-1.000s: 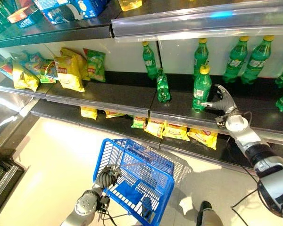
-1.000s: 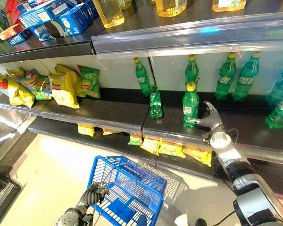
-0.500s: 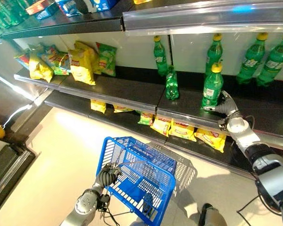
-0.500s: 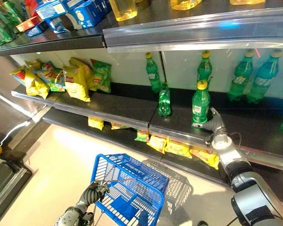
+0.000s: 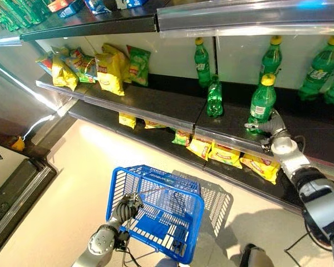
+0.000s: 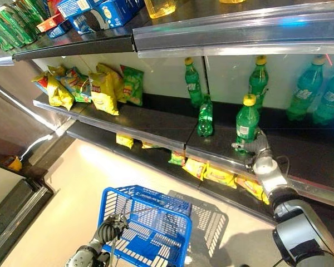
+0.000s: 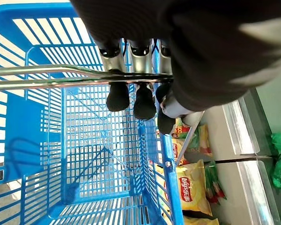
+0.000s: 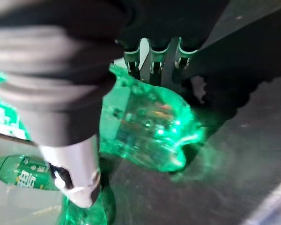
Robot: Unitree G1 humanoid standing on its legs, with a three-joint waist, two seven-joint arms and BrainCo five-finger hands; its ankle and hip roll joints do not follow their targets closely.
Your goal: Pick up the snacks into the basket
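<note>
Shop shelving (image 5: pixel 139 103) with chip bags and green bottles; blue wire basket (image 5: pixel 156 208) hanging over the floor, nothing inside, metal handle gripped by curled left hand (image 5: pixel 125 208).

Right hand (image 6: pixel 255 147) open low around front green bottle (image 6: pixel 246 123) on the middle shelf: likely rigid, slick, heavy, best gripped mid-body.
</note>
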